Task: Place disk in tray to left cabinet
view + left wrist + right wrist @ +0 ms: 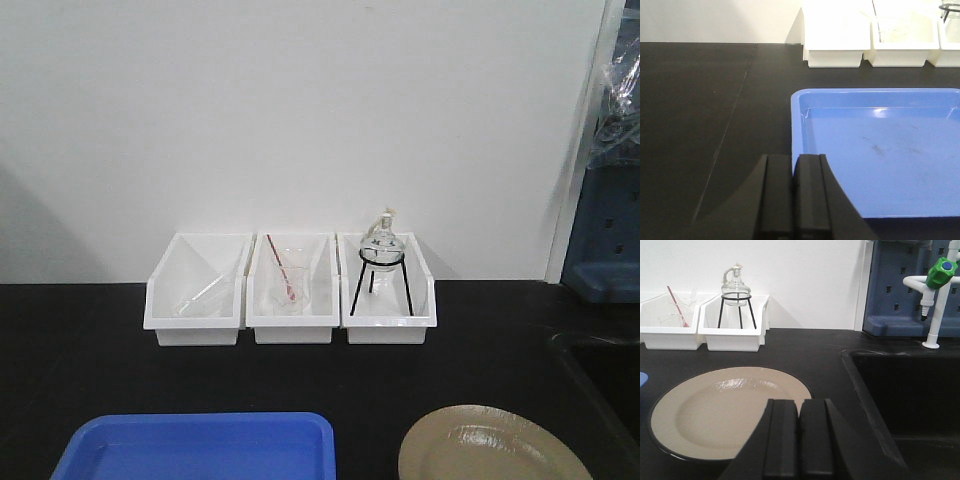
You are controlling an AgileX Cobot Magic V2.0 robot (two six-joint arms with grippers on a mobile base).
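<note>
The tan disk (490, 445) with its thin black rim lies flat on the black counter at the front right; it also shows in the right wrist view (725, 412). The blue tray (195, 447) lies empty at the front left, apart from the disk, and fills the right of the left wrist view (880, 150). My left gripper (793, 160) is shut and empty, over the tray's near left rim. My right gripper (799, 404) is shut and empty, just above the disk's near right edge. The left cabinet is out of view.
Three white bins (290, 290) stand against the back wall, holding glassware and a flask on a black tripod (381, 262). A black sink (910, 400) lies right of the disk, with a white tap with green knob (937, 285) and a blue pegboard rack (605, 230).
</note>
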